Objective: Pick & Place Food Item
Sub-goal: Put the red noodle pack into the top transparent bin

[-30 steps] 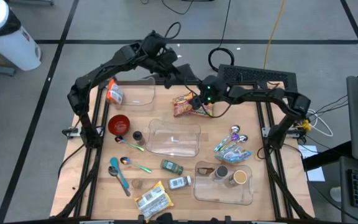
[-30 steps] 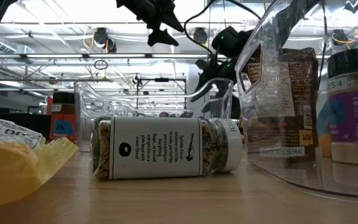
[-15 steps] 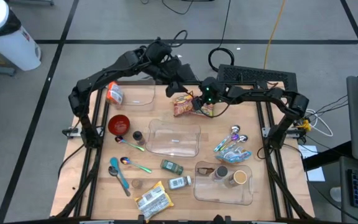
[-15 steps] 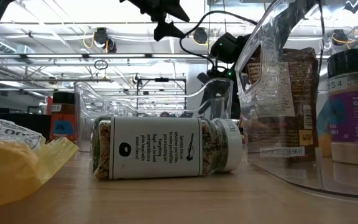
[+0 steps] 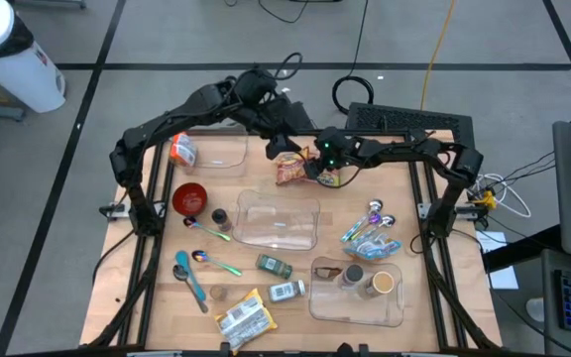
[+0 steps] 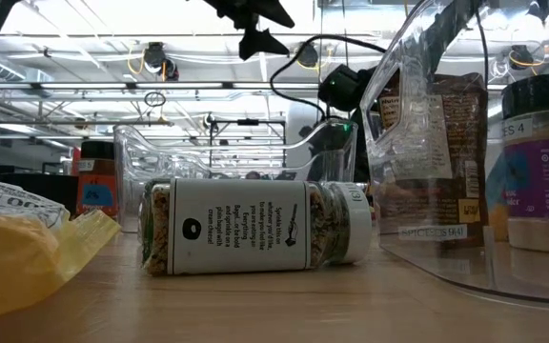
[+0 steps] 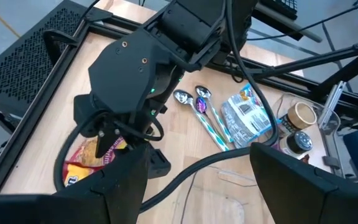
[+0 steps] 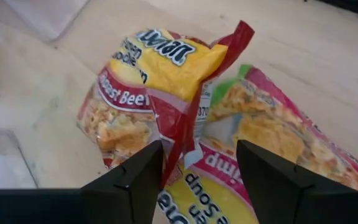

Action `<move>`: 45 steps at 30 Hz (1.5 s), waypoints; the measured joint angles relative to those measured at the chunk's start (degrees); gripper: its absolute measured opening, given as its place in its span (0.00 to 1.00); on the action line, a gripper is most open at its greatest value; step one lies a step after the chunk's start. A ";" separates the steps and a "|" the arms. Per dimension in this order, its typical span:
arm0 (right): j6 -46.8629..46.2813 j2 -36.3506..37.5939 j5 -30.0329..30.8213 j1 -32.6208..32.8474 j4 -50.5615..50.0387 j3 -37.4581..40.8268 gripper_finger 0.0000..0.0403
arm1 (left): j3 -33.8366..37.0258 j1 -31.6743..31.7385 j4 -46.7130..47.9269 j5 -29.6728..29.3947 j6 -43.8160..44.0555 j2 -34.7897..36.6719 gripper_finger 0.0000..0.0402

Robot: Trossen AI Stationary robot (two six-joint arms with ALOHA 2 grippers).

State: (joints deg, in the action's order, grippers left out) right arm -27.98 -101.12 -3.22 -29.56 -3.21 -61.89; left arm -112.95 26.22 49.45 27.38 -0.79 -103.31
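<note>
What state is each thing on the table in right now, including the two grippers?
Right gripper: fingers apart, straddling the noodle packets.
Left gripper: open, empty, above the table.
Upper noodle packet: crumpled, lying on another.
Lower noodle packet: flat on the table.
Seasoning jar: on its side, capped.
Red bowl: upright.
Centre clear bin: empty.
</note>
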 joint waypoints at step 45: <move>7.51 18.56 -9.12 1.12 4.26 0.00 0.00 | -0.04 1.74 0.93 -17.49 -21.76 -0.12 0.70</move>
State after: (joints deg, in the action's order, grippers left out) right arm -20.47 -82.56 -12.35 -28.44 1.05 -61.89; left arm -112.99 27.96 50.38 9.88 -22.55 -103.43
